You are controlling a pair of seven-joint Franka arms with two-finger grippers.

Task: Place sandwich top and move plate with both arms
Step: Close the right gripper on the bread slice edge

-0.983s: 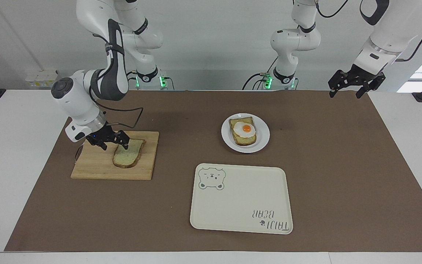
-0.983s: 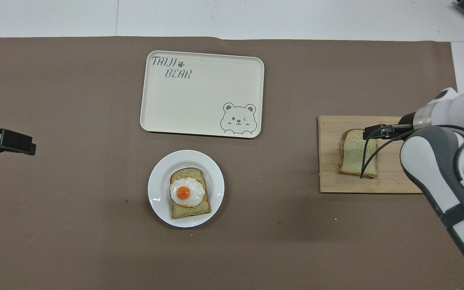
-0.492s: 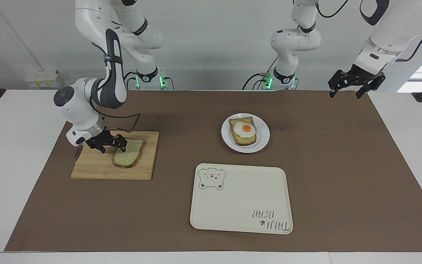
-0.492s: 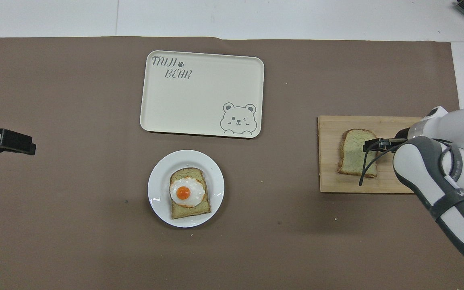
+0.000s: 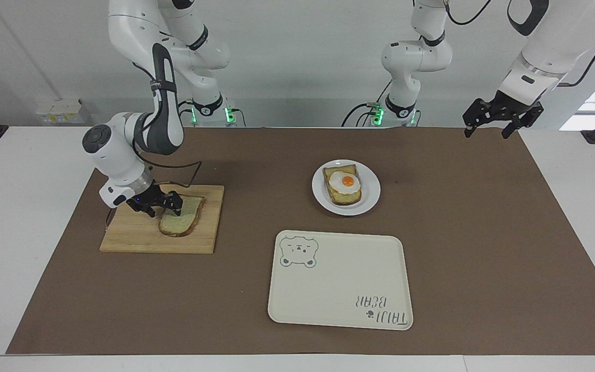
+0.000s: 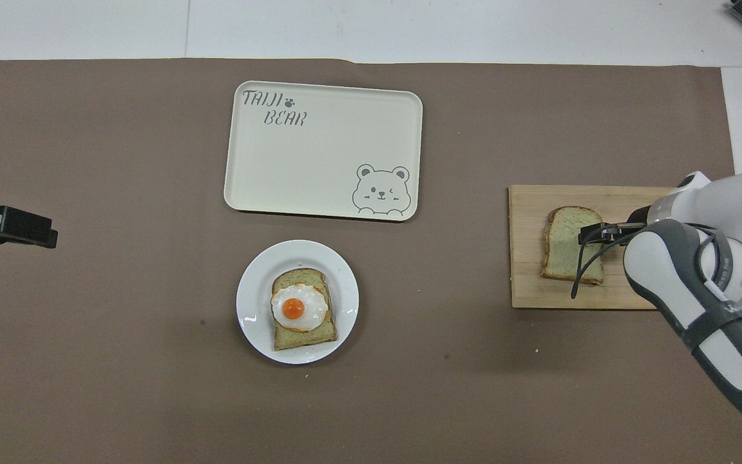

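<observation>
1. Facing view: the right claw (image 5: 160, 205) is coming down above the sandwich top (image 5: 183, 217), at the slice's edge toward the right arm's end of the bench (image 5: 29, 217). Its fingers are still open, not yet pinching the bread.
2. The sandwich top lies flat on a wooden cutting board (image 5: 142, 235) at the right arm's end of the brown mat (image 5: 483, 232).
3. Overhead view: the right claw (image 6: 593, 233) overlaps the slice (image 6: 564, 248), on the cutting board (image 6: 529, 258).
4. The left claw (image 5: 501, 121) waits in the air over the mat's edge at the left arm's end, fingers spread and holding nothing.
5. The plate (image 5: 371, 187) sits near the mat's middle, carrying toast with a fried egg (image 5: 344, 183).
6. A cream tray (image 5: 339, 289) with a bear drawing lies farther from the robots than the plate, just beside it but apart.
</observation>
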